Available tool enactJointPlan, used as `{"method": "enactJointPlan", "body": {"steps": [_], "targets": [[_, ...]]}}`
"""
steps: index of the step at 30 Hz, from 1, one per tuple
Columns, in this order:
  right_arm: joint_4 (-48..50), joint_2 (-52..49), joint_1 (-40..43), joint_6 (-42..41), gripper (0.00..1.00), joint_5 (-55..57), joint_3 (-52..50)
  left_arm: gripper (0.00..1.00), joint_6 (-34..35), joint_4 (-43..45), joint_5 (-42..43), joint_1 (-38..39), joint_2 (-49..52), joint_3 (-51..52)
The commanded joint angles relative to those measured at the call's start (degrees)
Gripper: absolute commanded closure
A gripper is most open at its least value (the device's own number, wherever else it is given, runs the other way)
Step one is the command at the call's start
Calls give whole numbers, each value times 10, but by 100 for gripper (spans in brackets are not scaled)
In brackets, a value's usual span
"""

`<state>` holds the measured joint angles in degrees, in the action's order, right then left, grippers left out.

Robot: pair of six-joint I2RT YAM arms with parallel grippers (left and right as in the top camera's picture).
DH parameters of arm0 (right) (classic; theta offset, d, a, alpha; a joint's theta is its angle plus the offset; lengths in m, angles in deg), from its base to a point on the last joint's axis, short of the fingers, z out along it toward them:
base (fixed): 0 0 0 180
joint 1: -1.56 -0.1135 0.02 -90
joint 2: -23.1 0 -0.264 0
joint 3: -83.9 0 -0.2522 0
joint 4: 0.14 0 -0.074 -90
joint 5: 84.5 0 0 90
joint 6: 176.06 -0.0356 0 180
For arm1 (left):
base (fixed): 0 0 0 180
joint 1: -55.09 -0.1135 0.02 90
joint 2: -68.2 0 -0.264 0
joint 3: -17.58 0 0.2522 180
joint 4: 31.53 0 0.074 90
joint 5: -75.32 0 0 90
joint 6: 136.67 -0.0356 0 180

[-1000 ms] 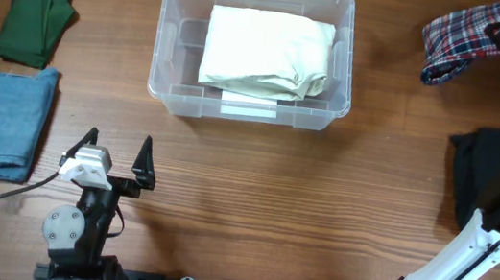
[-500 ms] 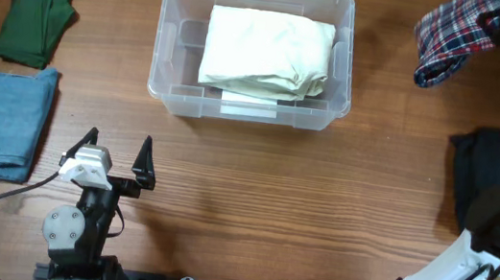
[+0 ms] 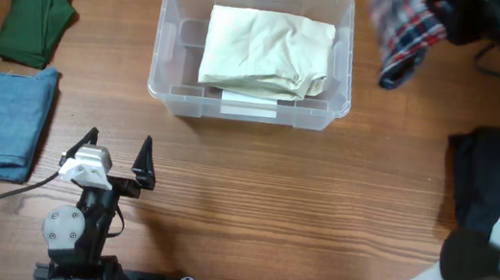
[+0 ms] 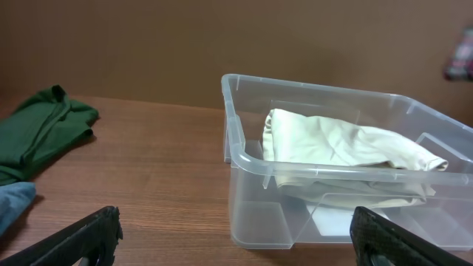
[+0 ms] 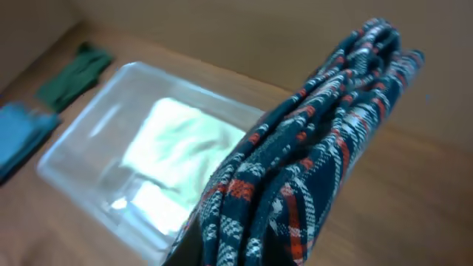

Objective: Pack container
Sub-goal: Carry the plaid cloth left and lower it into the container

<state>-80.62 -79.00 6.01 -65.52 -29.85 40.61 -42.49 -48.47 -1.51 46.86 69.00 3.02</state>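
Carrying plaid cloth (image 3: 401, 39), the right gripper (image 3: 440, 18) has swung nearer the container (image 3: 176, 38).

Wooden table (image 3: 252, 198) bears container (image 3: 169, 62), green garment (image 3: 36, 15), blue cloth (image 3: 1, 122), black garment (image 3: 482, 175).

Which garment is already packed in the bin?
The cream one, lying inside the container. Green, blue and black lie on the table; the plaid hangs from the right gripper.
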Motion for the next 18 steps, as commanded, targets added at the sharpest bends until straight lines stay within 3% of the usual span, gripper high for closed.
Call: {"method": "enactJointPlan", "body": {"steps": [1,8,18], "targets": [[-10,28,-74,69,96,-19,1,0,8,0,-6,-3,-4,5],[-1,12,-169,115,96,-18,1,0,8,0,-6,-3,-4,5],[52,-68,-208,157,96,-80,1,0,7,0,-6,-3,-4,5]]}}
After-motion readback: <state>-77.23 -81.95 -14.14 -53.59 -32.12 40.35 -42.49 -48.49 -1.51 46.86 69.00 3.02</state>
